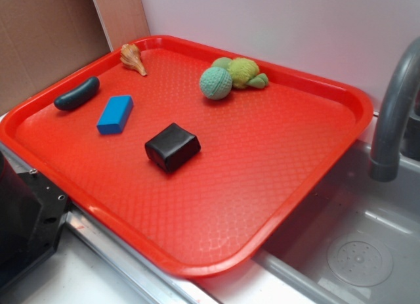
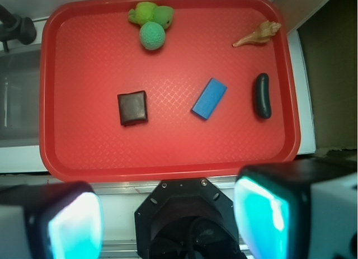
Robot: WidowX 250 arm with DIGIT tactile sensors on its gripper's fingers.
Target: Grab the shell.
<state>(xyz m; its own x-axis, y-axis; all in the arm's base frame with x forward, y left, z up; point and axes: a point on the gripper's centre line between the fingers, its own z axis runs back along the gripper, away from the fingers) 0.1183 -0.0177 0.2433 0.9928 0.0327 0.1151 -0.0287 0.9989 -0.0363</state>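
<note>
- The small tan-orange ridged spiral shell (image 1: 132, 58) (image 2: 258, 34) lies on its side in a corner of the large red textured plastic tray (image 1: 262, 173) (image 2: 84, 152), close to the raised rim; in the wrist view that is the upper right corner, with the shell's bulbous end toward the rim and its point aimed at the tray's middle
- Nothing touches the shell; the dark, curved, sausage-shaped object (image 1: 77, 94) (image 2: 262, 95) lies near it along the same side of the tray; the blue rectangular block (image 1: 115, 114) (image 2: 209, 98) sits a little further in, apart from both
- The dark brown, glossy square block (image 1: 172, 146) (image 2: 132, 108) rests nearer the tray's centre, well apart from the shell
- The green soft turtle-like toy (image 1: 231, 76) (image 2: 150, 24) and a separate textured teal ball against it sit along the far rim, well apart from the shell
- The gripper (image 2: 168, 214) hangs high over the near edge of the tray, well away from the shell; its two fingers, with pale turquoise pads (image 2: 263, 214), stand wide apart at the bottom corners of the wrist view, holding nothing
- The tray rests across a grey metal sink (image 1: 354, 251); a grey curved faucet (image 1: 394, 113) (image 2: 14, 24) rises beside it; brown cardboard (image 1: 39, 35) stands behind the shell's corner
</note>
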